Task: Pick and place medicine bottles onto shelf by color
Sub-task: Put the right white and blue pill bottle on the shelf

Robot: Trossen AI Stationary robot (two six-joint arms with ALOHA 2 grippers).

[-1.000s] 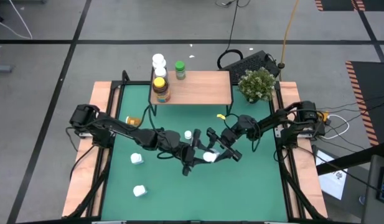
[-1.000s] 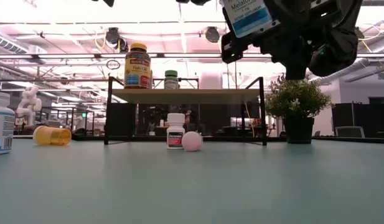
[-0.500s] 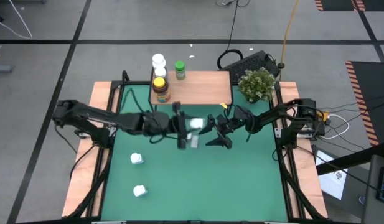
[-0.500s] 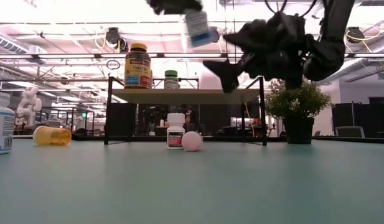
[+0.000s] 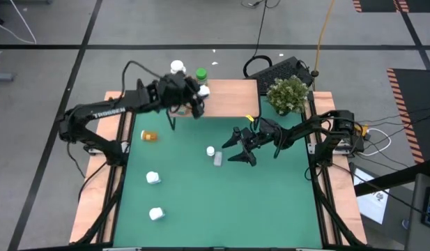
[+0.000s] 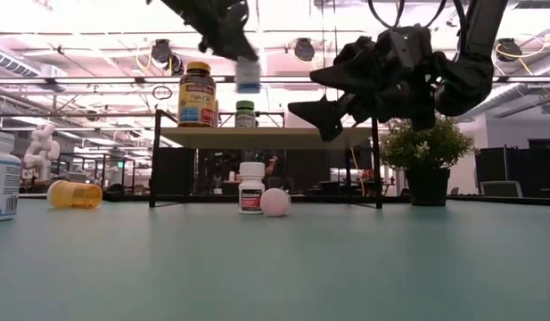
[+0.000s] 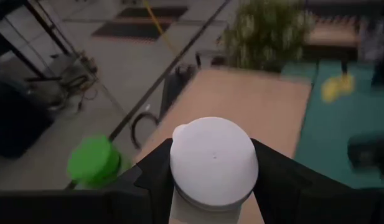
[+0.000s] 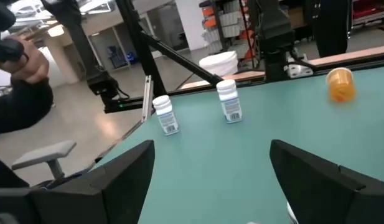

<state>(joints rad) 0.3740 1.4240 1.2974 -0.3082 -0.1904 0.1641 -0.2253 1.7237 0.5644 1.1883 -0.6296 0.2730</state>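
Since half a second ago the left gripper (image 5: 196, 97) has swung from mid-table up over the shelf's (image 5: 228, 104) left end, carrying its white bottle (image 5: 203, 90) along. Its fingers (image 7: 148, 171) are clamped on either side of that bottle, whose round white cap fills the left wrist view, above the wood top. Just beside it, toward the shelf's back edge, stands the green bottle (image 5: 201, 74), and a white bottle pair (image 5: 177, 68) sits behind the shelf's left corner. The amber bottle (image 6: 197, 94) stands on the shelf under the arm, seen clearly only in the low view.

Over on the other side, the right gripper (image 5: 237, 146) hovers above the table in front of the shelf, fingers spread wide with nothing between them. Close to its tips, a small white bottle (image 5: 210, 150) stands on the mat with a pale piece (image 5: 217, 160) just beside it. Farther off toward the left edge lies an orange bottle (image 5: 150, 136) on its side; two more white bottles (image 5: 152, 178) and (image 5: 156, 214) sit nearer the front. A plant (image 5: 288, 94) stands by the shelf's right end.
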